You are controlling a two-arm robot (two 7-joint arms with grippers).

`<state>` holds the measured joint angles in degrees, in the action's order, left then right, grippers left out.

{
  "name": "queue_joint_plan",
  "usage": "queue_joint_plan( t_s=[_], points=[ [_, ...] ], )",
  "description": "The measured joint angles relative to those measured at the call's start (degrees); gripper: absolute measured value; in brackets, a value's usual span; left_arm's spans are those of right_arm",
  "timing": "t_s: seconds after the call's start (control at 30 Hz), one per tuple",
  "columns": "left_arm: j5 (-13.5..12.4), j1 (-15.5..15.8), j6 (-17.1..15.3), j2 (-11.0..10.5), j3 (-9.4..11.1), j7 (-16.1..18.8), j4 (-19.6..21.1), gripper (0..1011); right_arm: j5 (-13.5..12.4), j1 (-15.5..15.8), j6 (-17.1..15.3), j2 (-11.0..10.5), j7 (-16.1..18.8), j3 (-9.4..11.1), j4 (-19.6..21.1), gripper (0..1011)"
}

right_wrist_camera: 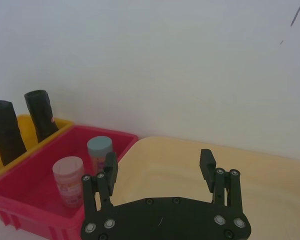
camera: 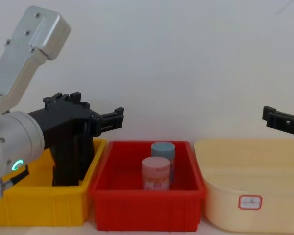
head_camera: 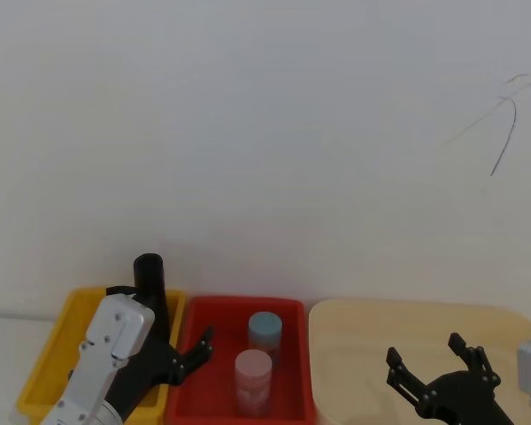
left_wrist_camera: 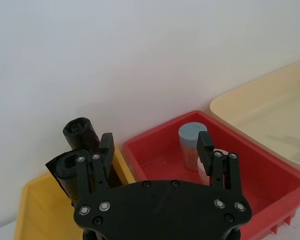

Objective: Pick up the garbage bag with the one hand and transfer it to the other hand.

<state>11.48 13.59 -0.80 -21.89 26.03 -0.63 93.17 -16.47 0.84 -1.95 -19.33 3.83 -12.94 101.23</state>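
Observation:
Two look-alike black rolls stand upright in the yellow bin (head_camera: 44, 372): a far roll (left_wrist_camera: 80, 132) and a near roll (left_wrist_camera: 65, 167). I cannot tell which of them is the garbage bag. They also appear as the far roll (right_wrist_camera: 40, 112) and the near roll (right_wrist_camera: 5, 131). My left gripper (left_wrist_camera: 155, 147), on the green-ringed arm, hangs open and empty just beside the rolls, over the rim between the yellow and red bins; both rolls lie outside its fingers. My right gripper (right_wrist_camera: 160, 167) is open and empty above the beige tray (head_camera: 407, 328).
The red bin (head_camera: 203, 398) sits between the yellow bin and the tray. It holds a blue-lidded jar (head_camera: 265, 332) and a pink jar (head_camera: 253, 381). A plain white wall stands close behind all the containers.

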Motion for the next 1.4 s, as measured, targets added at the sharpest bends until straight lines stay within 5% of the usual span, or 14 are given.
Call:
queue_joint_plan(
  t_s=[1.4],
  points=[
    [0.0, 0.0, 0.0, 0.0, 0.0, 0.0, 0.0, 1000, 0.0, 0.0, 0.0, 0.0, 0.0, 0.0, 0.0, 1001]
  ],
)
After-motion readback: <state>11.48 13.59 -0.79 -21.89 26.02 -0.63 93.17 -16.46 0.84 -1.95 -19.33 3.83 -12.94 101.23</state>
